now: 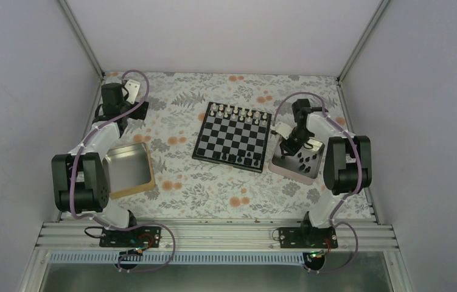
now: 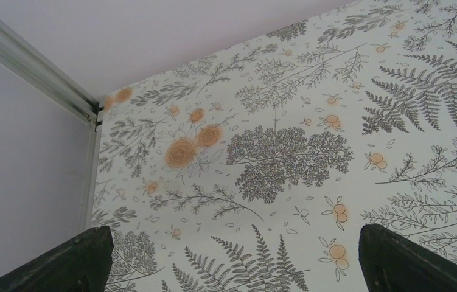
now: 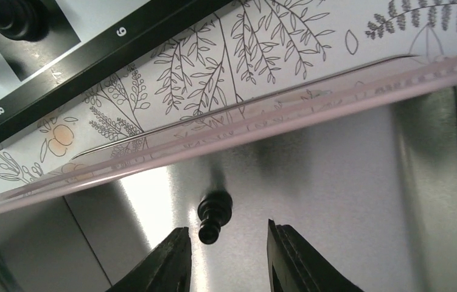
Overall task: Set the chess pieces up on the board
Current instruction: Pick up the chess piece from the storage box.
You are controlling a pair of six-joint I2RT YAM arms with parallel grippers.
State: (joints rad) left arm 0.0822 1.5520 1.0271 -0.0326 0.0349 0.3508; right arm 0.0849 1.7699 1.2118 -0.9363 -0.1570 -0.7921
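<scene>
The left gripper (image 2: 233, 240) hung over the far-left corner of the table, its jaws spread wide with nothing between them. Closer to that arm's base lay a shallow gold-rimmed metal tin (image 1: 129, 170).

At centre sat the small square chessboard with black and silvery-white checks (image 1: 233, 137). Pale whitish pieces (image 1: 238, 111) lined its far row, and a few of the tiny black chess pieces (image 1: 241, 159) stood along its near row. More of the black ones lay loose in the rectangular silver metal tin (image 1: 311, 175), just right of the board.

The right gripper (image 3: 229, 234) was lowered into that tin, jaws partly spread and pinching nothing. 1 upright black piece (image 3: 215, 213) stood just ahead of the fingertips.

Such a piece was probably very light, rigid and smooth, and would likely roll or skid on the glossy metal. The narrow waist below its head looked the best place to pinch.

A flat cloth printed with grey ferns and orange blossoms (image 1: 183, 182) covered the table, and plain pale walls (image 1: 226, 30) in aluminium framing enclosed it on 3 sides.
</scene>
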